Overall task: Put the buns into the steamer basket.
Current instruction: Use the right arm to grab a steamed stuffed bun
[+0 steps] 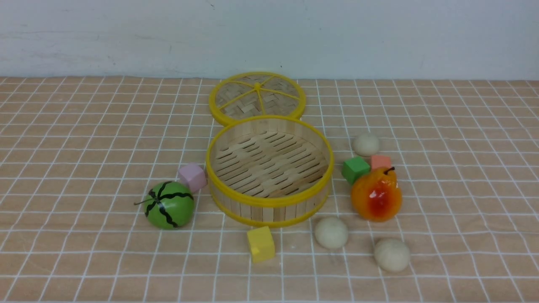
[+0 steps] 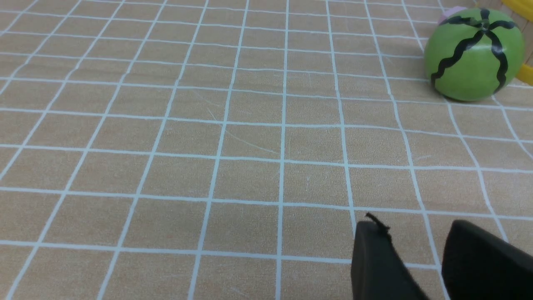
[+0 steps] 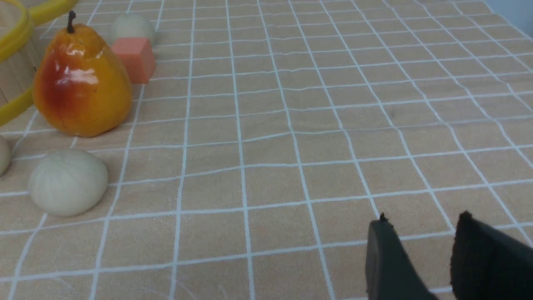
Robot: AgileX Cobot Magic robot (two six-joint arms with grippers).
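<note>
Open from above: round bamboo steamer basket with yellow rims (image 1: 269, 203). Crowded on its right by a glossy orange-red pear (image 1: 376, 195), green cube (image 1: 355, 169) and salmon cube (image 1: 381, 161), with a cream-white dough bun (image 1: 366, 144) just behind. Room all round the second bun (image 1: 331, 232) and third bun (image 1: 392, 254). On the left, a pink cube (image 1: 192, 177), seemingly touching the wall, and a striped green toy watermelon (image 1: 169, 205). In front, a yellow cube (image 1: 260, 243). Bare checked cloth (image 1: 63, 168) at both outer sides.

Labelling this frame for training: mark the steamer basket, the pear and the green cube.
steamer basket (image 1: 273, 212), front view, its near slat wall.
pear (image 1: 376, 195), front view, middle of its body.
green cube (image 1: 356, 169), front view, its facing side.
</note>
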